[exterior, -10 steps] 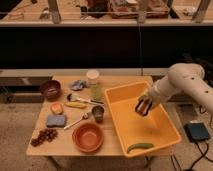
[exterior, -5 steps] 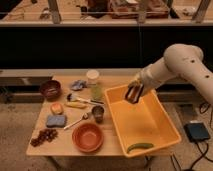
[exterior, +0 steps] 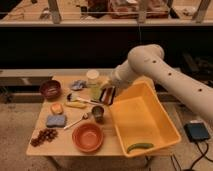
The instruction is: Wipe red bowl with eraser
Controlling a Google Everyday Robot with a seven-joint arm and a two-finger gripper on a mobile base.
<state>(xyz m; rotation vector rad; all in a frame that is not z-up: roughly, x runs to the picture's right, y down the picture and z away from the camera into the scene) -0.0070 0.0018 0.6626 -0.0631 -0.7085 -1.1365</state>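
Note:
The red bowl (exterior: 88, 137) is wide, shallow and orange-red, and it stands upright near the table's front edge. My gripper (exterior: 107, 93) hangs above the table's middle, just left of the yellow bin, up and to the right of the bowl. It is shut on the eraser (exterior: 108, 95), a small dark block with lighter stripes, held clear of the table. The gripper is well apart from the bowl.
A large yellow bin (exterior: 160, 112) with a green vegetable (exterior: 140, 147) fills the table's right side. Also on the table are a maroon bowl (exterior: 50, 89), a pale green cup (exterior: 94, 84), a small metal cup (exterior: 98, 112), a blue sponge (exterior: 56, 121), a banana (exterior: 76, 105), a spoon (exterior: 75, 121) and grapes (exterior: 44, 136).
My arm has swung left, carrying the eraser from over the yellow bin to past the bin's left edge, above the table's middle.

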